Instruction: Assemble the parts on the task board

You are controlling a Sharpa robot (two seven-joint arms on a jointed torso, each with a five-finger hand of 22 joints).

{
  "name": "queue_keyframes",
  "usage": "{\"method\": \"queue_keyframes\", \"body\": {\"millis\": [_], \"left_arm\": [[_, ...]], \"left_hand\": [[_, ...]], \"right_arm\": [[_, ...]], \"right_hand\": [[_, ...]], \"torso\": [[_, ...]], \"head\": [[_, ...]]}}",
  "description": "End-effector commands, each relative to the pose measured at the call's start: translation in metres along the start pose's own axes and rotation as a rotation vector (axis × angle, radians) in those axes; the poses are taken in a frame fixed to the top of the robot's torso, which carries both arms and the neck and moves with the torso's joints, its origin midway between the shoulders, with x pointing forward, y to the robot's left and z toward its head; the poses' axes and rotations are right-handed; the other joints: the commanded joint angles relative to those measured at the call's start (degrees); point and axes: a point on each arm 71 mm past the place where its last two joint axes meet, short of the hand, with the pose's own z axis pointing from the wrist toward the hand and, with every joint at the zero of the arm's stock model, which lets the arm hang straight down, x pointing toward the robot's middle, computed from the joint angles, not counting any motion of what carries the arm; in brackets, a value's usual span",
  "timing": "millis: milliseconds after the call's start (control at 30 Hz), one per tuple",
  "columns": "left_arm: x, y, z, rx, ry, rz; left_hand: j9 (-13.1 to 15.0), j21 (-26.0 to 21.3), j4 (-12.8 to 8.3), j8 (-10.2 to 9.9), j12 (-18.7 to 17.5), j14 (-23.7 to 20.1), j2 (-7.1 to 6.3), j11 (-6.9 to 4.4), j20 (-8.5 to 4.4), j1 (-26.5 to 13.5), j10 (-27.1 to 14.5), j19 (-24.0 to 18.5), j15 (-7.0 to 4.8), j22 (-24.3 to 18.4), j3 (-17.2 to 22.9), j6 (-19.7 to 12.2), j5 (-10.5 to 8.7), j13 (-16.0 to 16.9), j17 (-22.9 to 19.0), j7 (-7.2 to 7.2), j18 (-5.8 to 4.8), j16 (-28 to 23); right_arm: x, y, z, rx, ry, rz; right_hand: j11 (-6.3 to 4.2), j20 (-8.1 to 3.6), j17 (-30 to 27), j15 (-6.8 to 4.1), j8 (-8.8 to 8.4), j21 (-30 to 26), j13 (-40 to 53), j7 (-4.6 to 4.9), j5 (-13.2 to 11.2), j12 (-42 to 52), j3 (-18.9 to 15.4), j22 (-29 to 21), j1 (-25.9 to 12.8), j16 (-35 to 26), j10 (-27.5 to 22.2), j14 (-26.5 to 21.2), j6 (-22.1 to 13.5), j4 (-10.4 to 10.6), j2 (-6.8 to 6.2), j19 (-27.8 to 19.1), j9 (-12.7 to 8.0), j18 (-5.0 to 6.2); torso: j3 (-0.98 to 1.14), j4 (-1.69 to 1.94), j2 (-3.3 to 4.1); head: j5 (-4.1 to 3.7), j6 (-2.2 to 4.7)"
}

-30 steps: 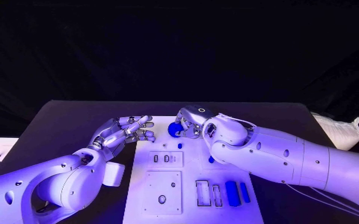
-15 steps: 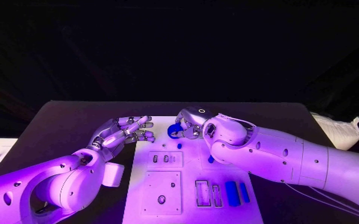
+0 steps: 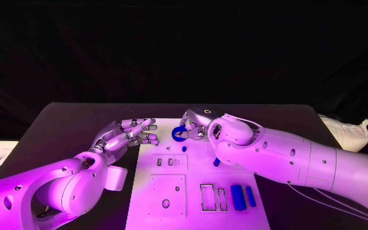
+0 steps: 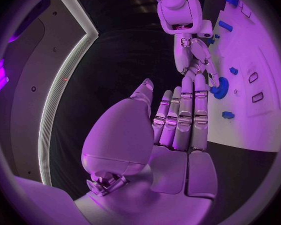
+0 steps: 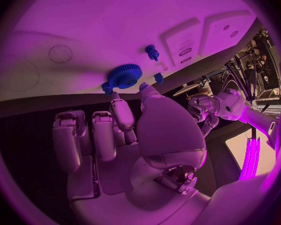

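Observation:
The white task board [image 3: 165, 187] lies in the middle of the black table. At its far end my right hand [image 3: 197, 123] touches a blue gear [image 3: 178, 132] with its fingertips, where it sits on the board. The gear [image 5: 123, 76] lies off the thumb tip, and shows again as the gear [image 4: 219, 87] under the right hand [image 4: 193, 60]. My left hand [image 3: 126, 134] hovers by the board's far left edge, fingers extended side by side, holding nothing. A small blue peg [image 3: 184, 148] stands near the gear.
Two blue bars [image 3: 237, 198] lie beside narrow slots [image 3: 207, 198] at the board's near right. Another blue piece [image 3: 217, 162] sits under my right forearm. A raised plate with small openings [image 3: 168, 162] lies mid-board. White cloth [image 3: 349, 134] lies off the table's right edge.
The gear has stayed in place at my right hand's fingertips but now shows as a ring instead of a solid blob. The left hand has stayed put.

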Motion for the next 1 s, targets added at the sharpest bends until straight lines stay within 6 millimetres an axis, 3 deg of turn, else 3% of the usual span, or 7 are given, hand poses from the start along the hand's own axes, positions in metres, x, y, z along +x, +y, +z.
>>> {"method": "queue_keyframes", "body": {"millis": [33, 467, 667, 800, 1000], "left_arm": [[0.002, -0.001, 0.000, 0.004, 0.017, -0.008], [0.000, -0.001, 0.000, 0.001, 0.013, -0.006], [-0.001, -0.001, 0.000, -0.002, 0.011, -0.006], [-0.002, -0.001, 0.000, -0.003, 0.011, -0.006], [-0.003, 0.000, 0.000, -0.005, 0.009, -0.005]], "left_hand": [[-0.1, 0.0, -0.4, -0.3, -0.3, 0.2, 0.26, 0.20, 0.18, 0.1, -0.1, -0.3, 0.29, 0.0, -0.1, -0.1, -0.20, -0.1, 0.1, 0.14, 0.52, -0.3], [-0.1, 0.0, -0.5, -0.4, -0.4, 0.2, 0.33, 0.22, 0.19, 0.2, -0.2, -0.3, 0.30, 0.0, -0.1, -0.2, -0.19, -0.1, 0.1, 0.16, 0.52, -0.4], [-0.1, 0.0, -0.5, -0.4, -0.4, 0.2, 0.37, 0.23, 0.20, 0.2, -0.2, -0.3, 0.31, 0.0, -0.1, -0.2, -0.19, -0.1, 0.2, 0.17, 0.52, -0.4], [-0.1, 0.0, -0.5, -0.4, -0.4, 0.2, 0.38, 0.23, 0.20, 0.2, -0.2, -0.3, 0.32, 0.0, 0.0, -0.2, -0.19, -0.1, 0.2, 0.18, 0.52, -0.4], [-0.1, 0.0, -0.5, -0.4, -0.4, 0.2, 0.38, 0.23, 0.20, 0.2, -0.2, -0.3, 0.32, 0.0, 0.0, -0.2, -0.19, -0.1, 0.2, 0.18, 0.52, -0.4]], "right_arm": [[0.011, -0.005, -0.003, 0.023, 0.066, 0.000], [-0.013, 0.001, -0.010, -0.142, -0.254, 0.140], [-0.019, -0.004, -0.018, -0.192, -0.299, 0.219], [-0.023, -0.015, -0.026, -0.180, -0.271, 0.260], [-0.030, -0.054, -0.048, -0.104, -0.170, 0.299]], "right_hand": [[-0.14, -0.21, 7.2, -0.30, 0.15, 0.3, 0.1, -0.09, 0.2, 0.3, -0.5, 12.4, 0.2, 0.2, 0.3, 4.4, 0.5, -0.2, 0.17, 4.0, 0.1, -1.01], [0.28, -0.10, 7.0, -0.03, -1.10, 0.2, 0.1, 0.48, -0.3, -0.1, -1.5, 12.2, 2.8, 0.0, 0.0, 4.3, -1.1, -0.7, -0.98, 3.8, -0.4, -0.95], [0.35, -0.04, 7.0, 0.04, -1.13, 0.1, 0.1, 0.55, -0.6, -0.1, -1.6, 12.1, 3.2, 0.0, -0.1, 4.3, -1.3, -0.7, -0.91, 3.7, -0.5, -0.93], [0.37, 0.00, 7.0, 0.07, -1.09, 0.1, 0.1, 0.57, -0.7, -0.2, -1.6, 12.0, 3.6, 0.0, -0.1, 4.3, -1.3, -0.7, -0.79, 3.6, -0.5, -0.91], [0.26, 0.03, 7.2, 0.02, -0.90, 0.1, 0.3, 0.46, -1.0, -0.1, -1.5, 12.1, 6.2, 0.1, -0.1, 4.4, -0.9, -1.8, -0.68, 3.7, -0.4, -0.93]], "torso": [[-0.02, -0.05, 0.01], [0.04, -0.01, -0.01], [0.08, -0.06, 0.00], [0.08, -0.08, -0.05], [0.08, -0.30, -0.13]], "head": [[0.03, -0.04], [-0.15, 0.47], [-0.17, 0.54], [-0.19, 0.42], [-0.27, 0.40]]}}
